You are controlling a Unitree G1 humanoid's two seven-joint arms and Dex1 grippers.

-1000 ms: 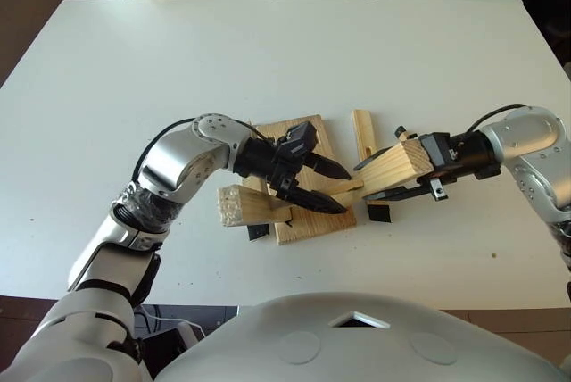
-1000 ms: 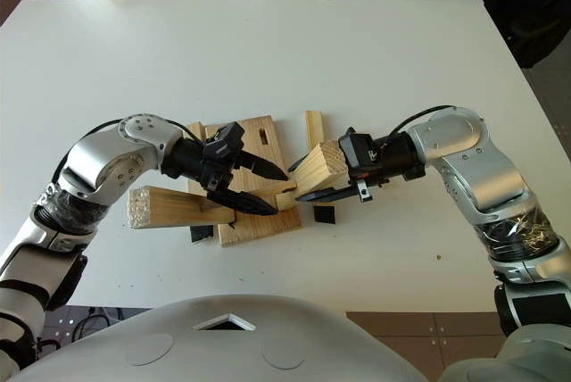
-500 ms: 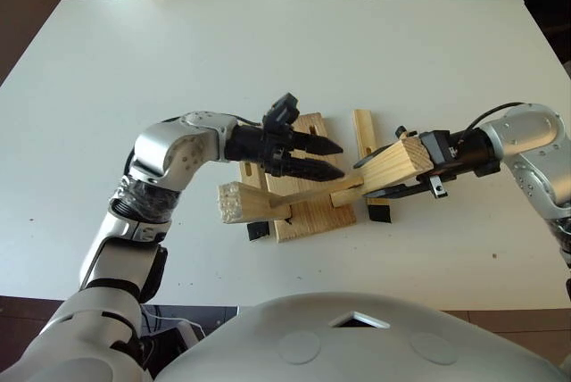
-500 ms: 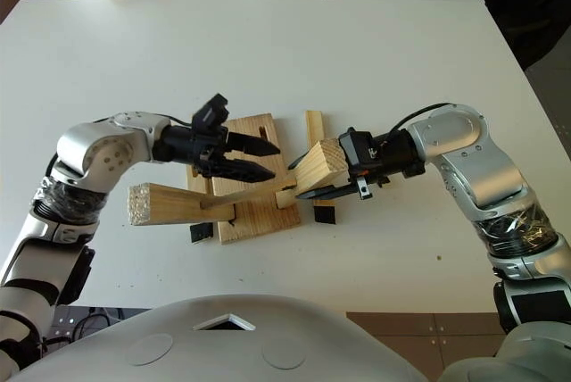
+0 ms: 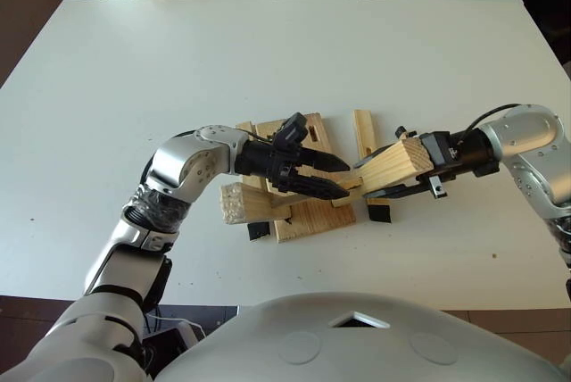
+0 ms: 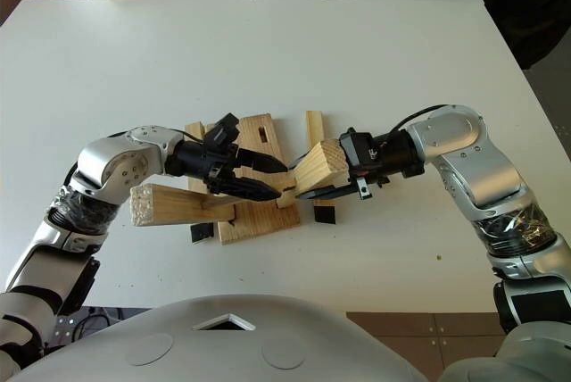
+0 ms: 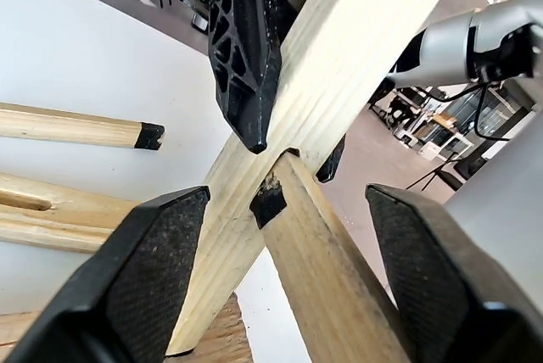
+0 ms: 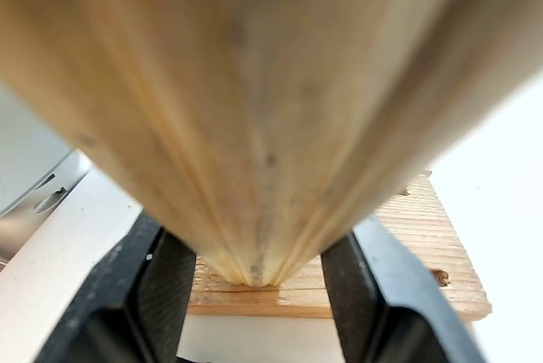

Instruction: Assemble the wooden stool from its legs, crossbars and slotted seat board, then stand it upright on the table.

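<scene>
Slotted seat board [image 5: 310,128]: pale wood, flat on worktop [image 5: 178,61].
Tilted leg [image 5: 401,163]: thick, square-cut, gripped in right claw [image 5: 375,179], low end over board.
Crossbar [image 7: 327,287]: end in tilted leg's notch, between spread fingers of left claw [image 5: 346,179].
Upright leg [image 5: 243,204]: standing at board's near-left corner.
Thin bar [image 5: 361,126]: flat beside board's right edge.

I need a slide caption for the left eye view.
Right gripper holds a stool leg against a crossbar; open left gripper straddles the joint above the seat board.

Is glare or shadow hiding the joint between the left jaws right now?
Left eye view: even light on the table, no glare at the joint, soft shadow beneath it. Left wrist view: joint well lit, only its notch dark. Right wrist view: the leg shades the board below.
</scene>
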